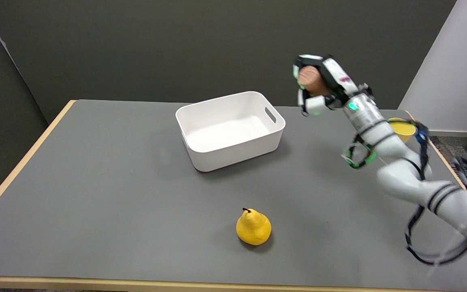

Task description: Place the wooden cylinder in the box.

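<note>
My right hand (318, 85) is raised in the air, above and just right of the white box (276, 132). It grips the wooden cylinder (311, 81), whose light-brown body shows between the black-and-white fingers. The box stands open and holds nothing, at the far middle of the grey table (95, 182), with a handle slot in its right wall. The cylinder is still outside the box's rim, to its upper right in the picture.
A yellow pear (253, 227) stands near the table's front edge. A yellow cup (403, 129) sits at the far right edge, partly behind my forearm. The table's wooden edge runs along the left and front.
</note>
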Controlling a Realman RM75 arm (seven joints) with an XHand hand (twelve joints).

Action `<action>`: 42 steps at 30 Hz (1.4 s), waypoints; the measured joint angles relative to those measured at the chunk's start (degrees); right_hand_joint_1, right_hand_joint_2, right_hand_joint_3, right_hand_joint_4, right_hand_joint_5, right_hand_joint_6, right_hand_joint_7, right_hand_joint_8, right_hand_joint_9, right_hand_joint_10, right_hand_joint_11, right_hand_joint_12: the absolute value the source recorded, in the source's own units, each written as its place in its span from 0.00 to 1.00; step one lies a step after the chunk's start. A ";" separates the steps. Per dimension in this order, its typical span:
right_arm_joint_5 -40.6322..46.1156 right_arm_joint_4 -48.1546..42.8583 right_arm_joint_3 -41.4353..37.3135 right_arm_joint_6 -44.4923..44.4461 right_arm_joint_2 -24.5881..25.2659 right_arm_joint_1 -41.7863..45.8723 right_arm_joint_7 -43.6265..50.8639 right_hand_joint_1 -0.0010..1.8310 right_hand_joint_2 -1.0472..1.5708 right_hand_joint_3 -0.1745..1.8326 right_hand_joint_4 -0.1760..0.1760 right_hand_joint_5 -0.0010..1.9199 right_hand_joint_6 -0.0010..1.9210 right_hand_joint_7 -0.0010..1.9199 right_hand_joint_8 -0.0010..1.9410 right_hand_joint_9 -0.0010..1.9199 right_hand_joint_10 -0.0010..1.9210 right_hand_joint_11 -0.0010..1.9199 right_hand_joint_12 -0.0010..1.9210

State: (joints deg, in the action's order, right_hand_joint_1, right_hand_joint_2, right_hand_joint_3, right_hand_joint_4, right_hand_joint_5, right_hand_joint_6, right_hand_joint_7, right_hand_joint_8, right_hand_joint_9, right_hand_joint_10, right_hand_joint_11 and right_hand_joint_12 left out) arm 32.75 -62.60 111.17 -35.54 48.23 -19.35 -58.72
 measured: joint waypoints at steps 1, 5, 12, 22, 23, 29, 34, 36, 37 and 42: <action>-0.90 -0.05 0.62 0.72 0.13 -1.19 -0.13 0.86 0.60 0.81 0.56 0.36 0.95 0.44 0.96 0.53 1.00 0.51 1.00; -6.34 0.16 4.02 4.54 1.48 -7.31 -1.43 0.86 0.60 0.82 0.59 0.37 0.95 0.44 0.96 0.53 1.00 0.51 1.00; -14.92 3.33 8.81 8.93 5.42 -15.60 -4.47 0.86 0.61 0.81 0.56 0.36 0.94 0.44 0.95 0.52 1.00 0.49 1.00; -24.47 12.60 13.92 12.41 12.53 -23.77 -7.61 0.85 0.62 0.77 0.53 0.35 0.93 0.41 0.95 0.51 1.00 0.45 1.00; -25.04 13.39 14.23 12.60 13.09 -24.23 -7.78 0.85 0.62 0.77 0.52 0.35 0.93 0.41 0.95 0.51 1.00 0.44 1.00; -28.17 17.60 15.97 13.69 16.28 -26.35 -8.70 0.85 0.63 0.75 0.51 0.34 0.93 0.40 0.95 0.50 1.00 0.40 1.00; -29.79 19.74 16.88 14.27 18.11 -27.21 -9.06 0.67 0.83 0.40 0.35 0.25 0.82 0.25 1.00 0.38 1.00 0.09 1.00; -30.25 20.22 17.09 14.40 18.61 -27.30 -9.15 0.66 0.87 0.33 0.24 0.16 0.67 0.23 1.00 0.26 0.99 0.00 1.00; -30.43 20.38 17.16 14.44 18.78 -27.30 -9.19 0.66 0.87 0.32 0.21 0.16 0.60 0.23 0.98 0.25 0.96 0.00 1.00; -31.35 20.68 17.29 14.63 19.54 -27.11 -9.34 0.40 0.68 0.62 0.51 0.13 0.27 0.14 0.20 0.11 0.38 0.04 0.68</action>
State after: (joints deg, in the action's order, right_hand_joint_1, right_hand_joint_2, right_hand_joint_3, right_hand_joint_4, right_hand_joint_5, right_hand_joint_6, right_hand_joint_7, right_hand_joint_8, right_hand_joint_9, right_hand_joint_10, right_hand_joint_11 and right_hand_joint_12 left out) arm 1.40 -41.91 128.46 -20.91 67.77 -46.46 -68.06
